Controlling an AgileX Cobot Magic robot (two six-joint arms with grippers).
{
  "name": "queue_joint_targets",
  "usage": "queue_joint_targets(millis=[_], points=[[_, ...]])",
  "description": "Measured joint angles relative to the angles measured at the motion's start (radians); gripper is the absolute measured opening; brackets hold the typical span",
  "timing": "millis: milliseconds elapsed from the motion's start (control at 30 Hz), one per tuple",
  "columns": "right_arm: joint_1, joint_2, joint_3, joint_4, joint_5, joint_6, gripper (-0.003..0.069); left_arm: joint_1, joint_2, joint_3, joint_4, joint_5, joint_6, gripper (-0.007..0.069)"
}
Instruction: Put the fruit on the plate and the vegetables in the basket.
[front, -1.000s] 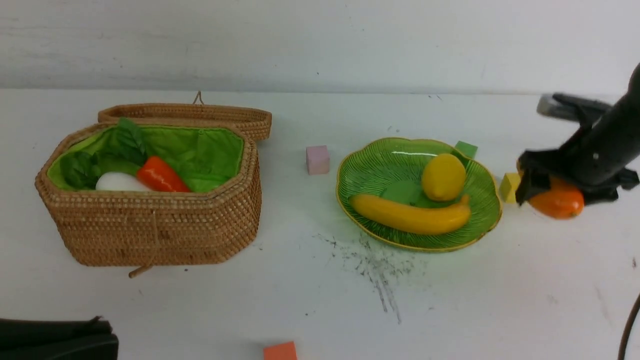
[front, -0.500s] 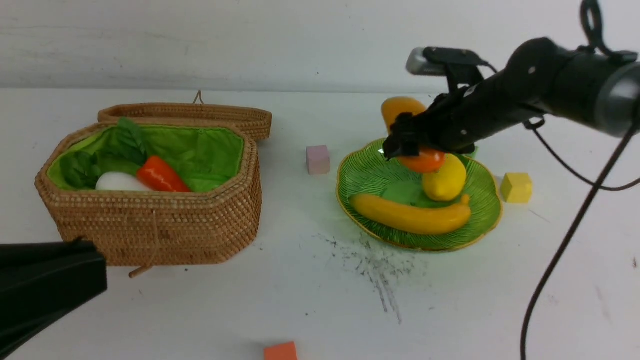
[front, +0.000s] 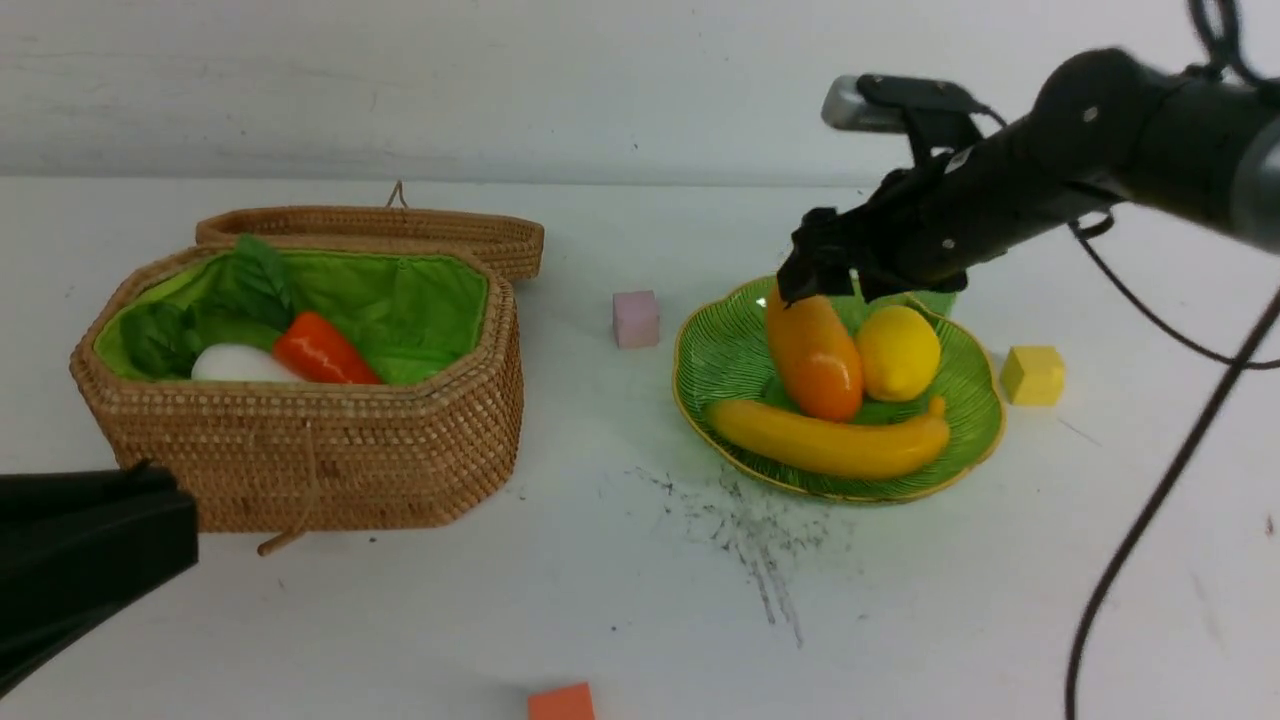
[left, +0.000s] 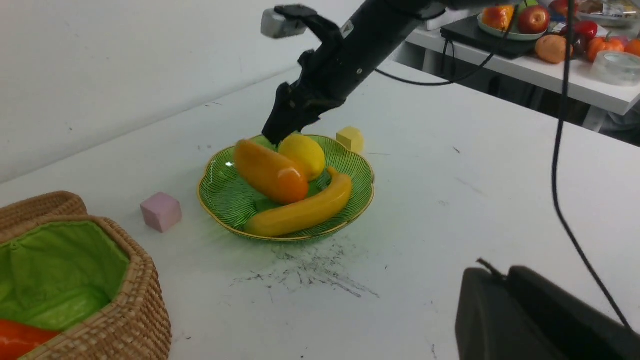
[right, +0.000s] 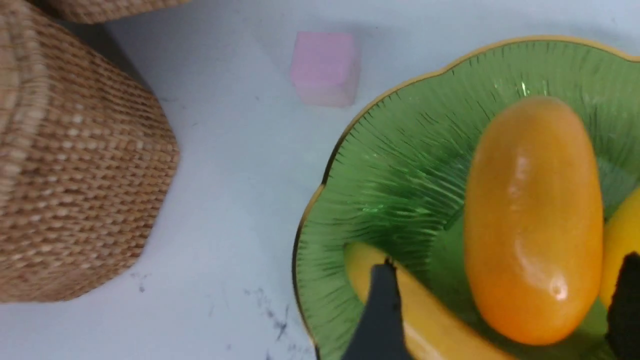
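- Half a second before, the mango (front: 815, 355) hung above the plate (front: 720, 350), pinched in the right gripper (front: 835, 272); by this moment it lay in the dish, leaning against the lemon (front: 898, 352) with its lower end by the banana (front: 830, 446).
- A full second before, that same gripper was off beyond the plate's right side with the mango, near the yellow cube (front: 1033, 374).
- Its fingers (right: 380, 310) stood spread apart in the right wrist view, with the mango free between and below them, so the release looked complete.
- From the front, the gripper hovered just above the mango's far end; contact there could not be ruled out.
- The lemon and banana appeared nudged slightly from where they had lain.
- All three fruits sat on the plate, so that half of the task seemed finished.
- The basket (front: 300, 470) stood open, holding the carrot (front: 322, 350) and the white radish (front: 240, 364) with their leaves; both unchanged across the frames.
- The gourd was not visible in any view; it might have lain deeper in the basket, but that could not be told.
- The left gripper (front: 90, 560) showed only as a dark mass at the lower left; it was shut. A second earlier it sat lower in frame.
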Motion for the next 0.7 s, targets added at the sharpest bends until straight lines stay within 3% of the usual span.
queue_joint_targets(millis=[267,400,700], points=[[-0.041,-0.334,0.004,-0.178,0.48,0.109,0.0141,0.0,0.0,0.0,0.0,0.008,-0.031,0.0038],[-0.041,-0.479,0.058,-0.271,0.524,0.187,0.0038,0.0,0.0,0.0,0.0,0.034,-0.034,0.0038],[-0.042,-0.873,0.401,-0.295,0.541,0.286,0.0017,0.0,0.0,0.0,0.0,0.074,-0.049,0.0039]])
